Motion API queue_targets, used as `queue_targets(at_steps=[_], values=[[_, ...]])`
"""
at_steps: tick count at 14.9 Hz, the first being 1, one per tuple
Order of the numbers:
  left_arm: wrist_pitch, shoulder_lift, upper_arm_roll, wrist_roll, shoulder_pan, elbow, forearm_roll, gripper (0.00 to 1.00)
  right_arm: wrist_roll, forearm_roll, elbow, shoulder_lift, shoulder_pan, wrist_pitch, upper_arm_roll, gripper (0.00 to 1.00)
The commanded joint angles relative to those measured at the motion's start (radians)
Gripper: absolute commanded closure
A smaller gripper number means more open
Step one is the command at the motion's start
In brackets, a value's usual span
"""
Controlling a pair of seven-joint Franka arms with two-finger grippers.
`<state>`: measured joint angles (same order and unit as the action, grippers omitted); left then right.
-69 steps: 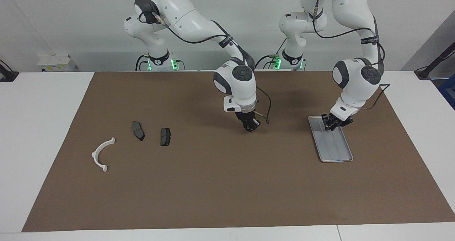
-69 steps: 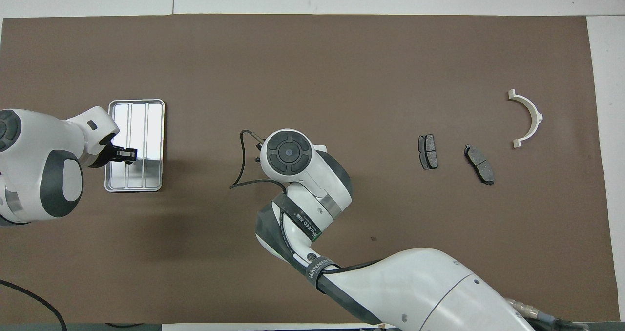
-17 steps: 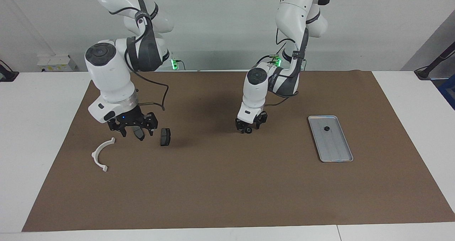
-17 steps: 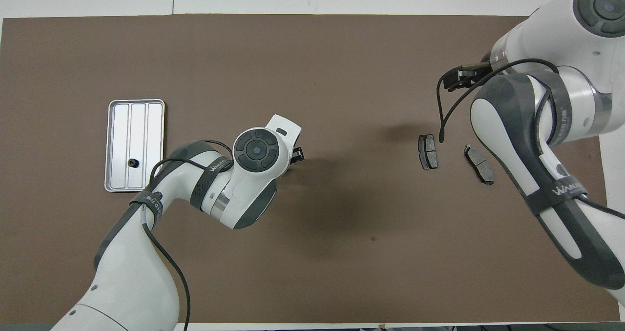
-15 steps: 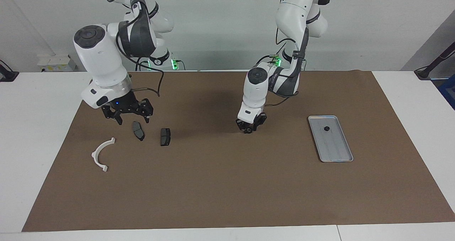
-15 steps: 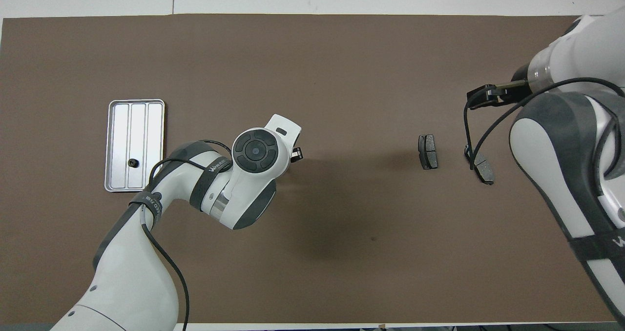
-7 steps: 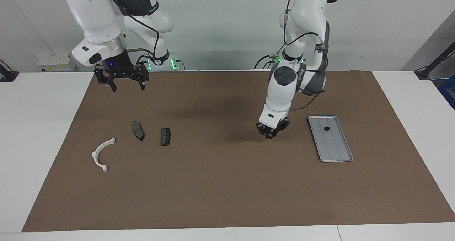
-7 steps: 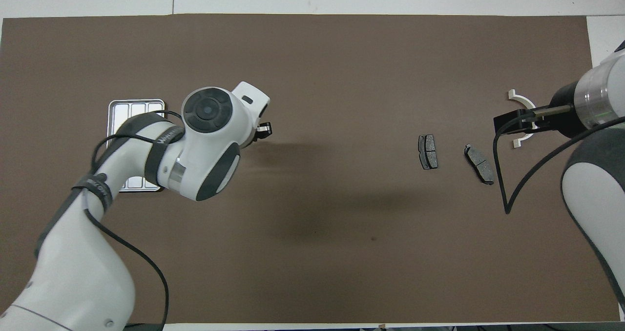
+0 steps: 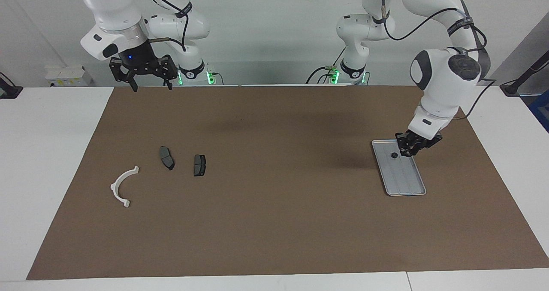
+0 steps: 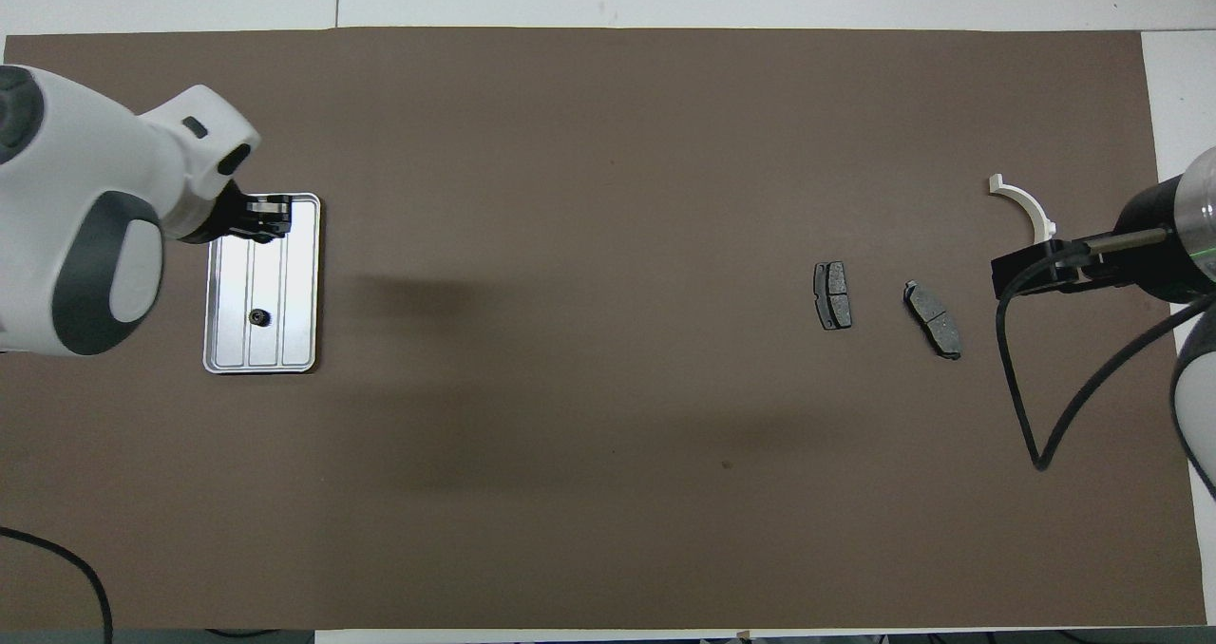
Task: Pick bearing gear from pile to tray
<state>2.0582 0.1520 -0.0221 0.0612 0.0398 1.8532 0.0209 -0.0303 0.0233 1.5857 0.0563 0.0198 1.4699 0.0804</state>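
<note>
The tray [image 9: 399, 167] sits lengthwise on the brown mat [image 9: 274, 222] toward the left arm's end of the counter, roughly midway between the counter's robot-side edge and its outer edge. One small black round piece [image 9: 393, 155] lies inside it, in the half nearer the robots. I take that for a bearing gear already delivered.

The left gripper [image 9: 411, 147] hangs low over the tray's outer end, away from that piece. Its fingers look drawn close together, but I cannot tell whether they pinch another small part or are bare. Hovering there makes sense if it is about to set something down within the low rim, where a round part cannot roll off.

The rest of the pile lies toward the right arm's end: two dark pads [image 9: 167, 157] [image 9: 199, 165] side by side, and the white arc bracket [image 9: 123, 186] nearer that end's edge. None of these look like gears, so I judge them left on purpose.

The right gripper [image 9: 144, 78] waits high over the right arm's end of the mat, fingers spread wide and holding nothing, well clear of the parts.
</note>
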Motion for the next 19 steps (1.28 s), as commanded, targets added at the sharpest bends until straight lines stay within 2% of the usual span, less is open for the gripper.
queue_targets(at_steps=[1,3,4,9,11,13,17,18,19], values=[[0.139,-0.006,0.013,0.063,-0.028,0.111,-0.029,1.0,-0.026,-0.022,-0.01,0.001,0.005,-0.029,-0.004,0.0],[0.276,0.018,0.013,0.062,-0.029,0.185,-0.036,1.0,-0.051,-0.022,-0.01,0.001,0.006,-0.033,0.002,0.0],[0.296,0.038,0.013,0.063,-0.031,0.192,-0.041,1.0,-0.053,-0.022,-0.009,0.001,0.006,-0.033,0.004,0.0],[0.324,0.092,0.013,0.065,-0.046,0.196,-0.039,1.0,-0.053,-0.007,-0.009,0.001,0.006,-0.031,0.002,0.0],[0.382,0.112,0.013,0.066,-0.044,0.23,-0.041,1.0,-0.053,-0.008,-0.009,0.001,0.006,-0.031,0.002,0.0],[0.45,0.115,0.013,0.065,-0.044,0.274,-0.039,1.0,-0.053,-0.01,-0.009,0.001,0.006,-0.031,0.002,0.0],[0.448,0.116,0.013,0.062,-0.032,0.276,-0.039,1.0,-0.051,-0.013,-0.009,0.004,0.006,-0.031,0.004,0.0],[0.433,0.116,0.013,0.063,-0.034,0.268,-0.039,0.49,-0.053,-0.014,-0.009,0.004,0.006,-0.029,0.004,0.0],[0.41,0.116,0.013,0.066,-0.032,0.261,-0.039,0.06,-0.051,-0.017,-0.009,0.004,0.008,-0.028,0.002,0.0]])
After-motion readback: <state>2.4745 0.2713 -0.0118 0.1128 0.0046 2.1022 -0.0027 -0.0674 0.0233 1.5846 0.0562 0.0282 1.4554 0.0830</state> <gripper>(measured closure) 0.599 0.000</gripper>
